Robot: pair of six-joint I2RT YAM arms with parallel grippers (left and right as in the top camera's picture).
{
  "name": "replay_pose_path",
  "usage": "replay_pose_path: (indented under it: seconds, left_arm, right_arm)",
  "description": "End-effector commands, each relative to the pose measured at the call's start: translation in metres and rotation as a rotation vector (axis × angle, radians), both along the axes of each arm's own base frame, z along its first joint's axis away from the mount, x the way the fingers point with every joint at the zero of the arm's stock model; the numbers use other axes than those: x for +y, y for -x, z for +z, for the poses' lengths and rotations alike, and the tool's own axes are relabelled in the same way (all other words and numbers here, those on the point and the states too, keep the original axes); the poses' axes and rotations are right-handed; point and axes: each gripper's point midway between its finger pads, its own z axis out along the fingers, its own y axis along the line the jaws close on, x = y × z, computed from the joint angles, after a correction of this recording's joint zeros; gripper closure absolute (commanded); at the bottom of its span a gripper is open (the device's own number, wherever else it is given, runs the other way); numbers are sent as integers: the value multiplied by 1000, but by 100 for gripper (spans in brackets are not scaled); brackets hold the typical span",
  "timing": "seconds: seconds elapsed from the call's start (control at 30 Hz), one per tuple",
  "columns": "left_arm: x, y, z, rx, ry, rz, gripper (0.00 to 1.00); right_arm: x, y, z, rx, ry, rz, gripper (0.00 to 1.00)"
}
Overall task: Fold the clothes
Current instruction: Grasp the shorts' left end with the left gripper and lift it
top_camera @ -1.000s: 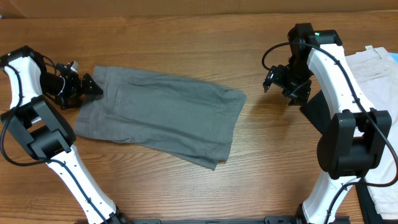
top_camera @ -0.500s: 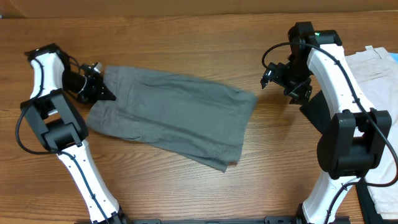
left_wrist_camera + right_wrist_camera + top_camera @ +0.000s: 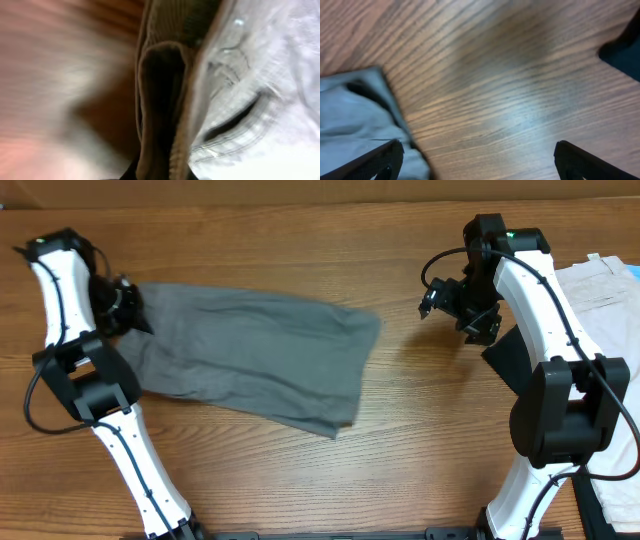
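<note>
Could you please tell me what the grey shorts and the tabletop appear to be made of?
The grey shorts look like matte woven cloth, perhaps cotton: wrinkles, stitched seams, and ribbed weave at the edge in the left wrist view. The tabletop looks like wood or wood-grain laminate, with streaky brown grain and a faint sheen.

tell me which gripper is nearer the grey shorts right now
Left. The left gripper is shut on the grey shorts at one end. The right gripper is open above the table, apart from the shorts' opposite edge.
</note>
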Motion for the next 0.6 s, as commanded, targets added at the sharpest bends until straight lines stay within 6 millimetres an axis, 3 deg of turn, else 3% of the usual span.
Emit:
replay_pose_path:
  seconds: [0.0, 0.2, 0.43, 0.57]
  left_arm:
    - [18, -17, 43, -107, -95, 71, 96]
    - [-15, -30, 95, -225, -108, 12, 96]
    - [-94, -39, 154, -360, -124, -152, 96]
    - [-145, -40, 163, -382, -159, -292, 96]
  right_arm:
    - [2, -12, 9, -60, -3, 4, 0]
    - [3, -29, 11, -130, -7, 4, 0]
    - [4, -43, 14, -189, -10, 4, 0]
    - [4, -45, 14, -194, -10, 4, 0]
